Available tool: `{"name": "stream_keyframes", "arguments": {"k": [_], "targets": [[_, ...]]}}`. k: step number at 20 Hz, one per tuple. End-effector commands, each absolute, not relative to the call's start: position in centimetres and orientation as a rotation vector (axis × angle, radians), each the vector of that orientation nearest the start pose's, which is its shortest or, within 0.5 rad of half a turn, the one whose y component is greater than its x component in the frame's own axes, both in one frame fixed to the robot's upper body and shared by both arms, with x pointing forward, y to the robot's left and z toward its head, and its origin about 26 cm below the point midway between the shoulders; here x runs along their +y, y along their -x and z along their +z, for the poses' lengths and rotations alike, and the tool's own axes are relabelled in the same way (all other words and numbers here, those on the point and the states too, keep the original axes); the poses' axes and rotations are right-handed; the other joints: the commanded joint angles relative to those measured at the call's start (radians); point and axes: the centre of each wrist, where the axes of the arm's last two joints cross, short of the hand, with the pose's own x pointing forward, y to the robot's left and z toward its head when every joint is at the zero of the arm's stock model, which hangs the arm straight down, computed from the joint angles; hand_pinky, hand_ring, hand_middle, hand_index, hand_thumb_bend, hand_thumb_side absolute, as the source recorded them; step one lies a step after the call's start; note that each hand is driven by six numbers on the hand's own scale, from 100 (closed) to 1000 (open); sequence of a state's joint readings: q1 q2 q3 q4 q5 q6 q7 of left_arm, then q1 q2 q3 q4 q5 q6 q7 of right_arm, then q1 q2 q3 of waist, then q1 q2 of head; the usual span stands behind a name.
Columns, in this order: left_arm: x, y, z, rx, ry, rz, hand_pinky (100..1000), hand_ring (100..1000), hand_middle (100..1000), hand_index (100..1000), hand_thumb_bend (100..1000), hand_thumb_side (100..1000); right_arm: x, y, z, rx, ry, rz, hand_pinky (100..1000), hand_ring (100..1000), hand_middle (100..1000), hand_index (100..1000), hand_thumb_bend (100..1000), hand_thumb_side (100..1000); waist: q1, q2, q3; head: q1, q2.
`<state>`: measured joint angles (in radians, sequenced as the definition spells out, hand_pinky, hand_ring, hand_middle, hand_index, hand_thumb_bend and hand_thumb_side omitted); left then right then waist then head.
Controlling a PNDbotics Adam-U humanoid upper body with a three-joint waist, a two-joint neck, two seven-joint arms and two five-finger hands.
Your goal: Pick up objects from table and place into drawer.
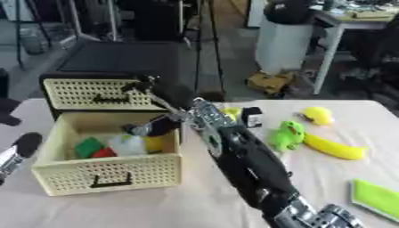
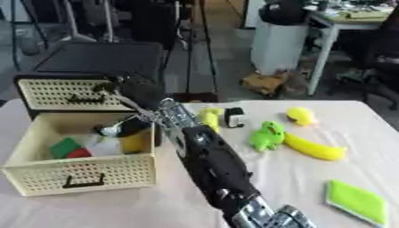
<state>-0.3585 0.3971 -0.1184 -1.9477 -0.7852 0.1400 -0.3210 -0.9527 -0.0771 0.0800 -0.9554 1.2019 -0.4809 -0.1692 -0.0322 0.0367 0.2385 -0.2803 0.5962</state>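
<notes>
Reaching from the lower right, our right hand [image 1: 156, 127] is hanging over the open drawer [image 1: 109, 176]; its fingers are spread. Beneath it are lying green, red and yellow pieces [image 1: 88, 147].

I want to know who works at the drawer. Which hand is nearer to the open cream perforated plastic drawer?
Right. The right hand reaches over the cream perforated plastic drawer's back right corner; the left hand is just outside its left wall.

Under the black right hand [image 1: 156, 127], the cream perforated drawer [image 1: 109, 173] holds green, red and yellow pieces; right of it, a yellow banana [image 1: 333, 148] and green toy [image 1: 287, 136].
</notes>
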Motion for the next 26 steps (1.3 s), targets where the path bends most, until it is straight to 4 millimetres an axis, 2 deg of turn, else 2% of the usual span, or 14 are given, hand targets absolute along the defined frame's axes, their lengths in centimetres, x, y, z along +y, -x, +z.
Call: {"name": "stream_keyframes", "arguments": {"k": [1,3,5,9,10,11,12,14,17,20,21,22,26], "targets": [[24.7,-31.0,19.9,-1.75,-0.888,-1.22,100,100,100,725,537,1000,-15.4,-47.1,18.6,2.861,-1.206,-1.619,880,865,829,825,153,430,0.003,-0.018,-0.016,0.016,0.007],[25.2,-30.8,19.2,-1.689,-0.87,-1.295,100,100,100,713,527,1000,-16.8,-46.9,18.4,2.905,-1.231,-1.583,874,852,816,823,100,443,0.002,-0.026,-0.034,0.025,0.016],[25.4,-30.6,18.7,-1.648,-0.831,-1.358,100,100,100,679,518,1000,-18.1,-46.6,18.0,2.954,-1.246,-1.568,865,846,809,823,100,448,0.001,-0.033,-0.048,0.034,0.025],[25.3,-30.4,17.7,-1.585,-0.559,-1.498,100,100,100,601,513,1000,-20.4,-46.2,17.5,3.032,-1.288,-1.549,862,842,804,821,100,449,0.001,-0.047,-0.07,0.048,0.039],[25.1,-30.3,17.5,-1.558,-0.469,-1.542,100,100,157,591,519,1000,-20.9,-46.1,17.5,3.045,-1.302,-1.545,863,841,802,821,100,449,0.001,-0.049,-0.075,0.052,0.042],[25.1,-30.3,17.4,-1.529,-0.401,-1.578,100,100,273,589,525,1000,-21.3,-46.1,17.4,3.056,-1.313,-1.543,863,841,801,821,100,449,0.002,-0.051,-0.078,0.054,0.044],[25.1,-30.4,17.3,-1.492,-0.339,-1.613,100,134,329,591,531,1000,-21.7,-46.0,17.3,3.067,-1.324,-1.541,863,841,801,821,100,449,0.003,-0.052,-0.081,0.056,0.045],[25.2,-30.6,16.8,-1.417,-0.246,-1.646,115,272,444,612,537,1000,-22.1,-45.9,17.2,3.083,-1.335,-1.539,864,841,801,822,100,449,0.004,-0.053,-0.086,0.057,0.046],[25.4,-31.3,15.3,-1.279,-0.159,-1.651,309,469,571,669,560,1000,-22.4,-45.8,16.9,3.094,-1.337,-1.549,867,842,801,824,100,451,0.006,-0.052,-0.094,0.059,0.048],[25.4,-32.2,13.8,-1.142,-0.136,-1.653,436,590,702,722,581,1000,-22.5,-45.8,16.7,3.101,-1.334,-1.554,869,843,801,825,100,450,0.007,-0.05,-0.103,0.063,0.051],[25.3,-32.6,13.4,-1.111,-0.138,-1.655,436,590,702,722,581,1000,-22.5,-45.8,16.7,3.104,-1.333,-1.552,869,843,801,825,100,450,0.007,-0.049,-0.105,0.064,0.052],[25.2,-33.0,13.0,-1.081,-0.145,-1.66,500,640,756,770,588,1000,-22.4,-45.8,16.7,3.106,-1.329,-1.55,873,842,800,825,100,450,0.008,-0.048,-0.108,0.066,0.053],[24.1,-34.5,11.7,-1.008,-0.177,-1.682,613,726,821,831,593,1000,-22.3,-45.7,16.7,3.114,-1.317,-1.54,877,841,800,826,100,450,0.006,-0.043,-0.121,0.072,0.054]]}}
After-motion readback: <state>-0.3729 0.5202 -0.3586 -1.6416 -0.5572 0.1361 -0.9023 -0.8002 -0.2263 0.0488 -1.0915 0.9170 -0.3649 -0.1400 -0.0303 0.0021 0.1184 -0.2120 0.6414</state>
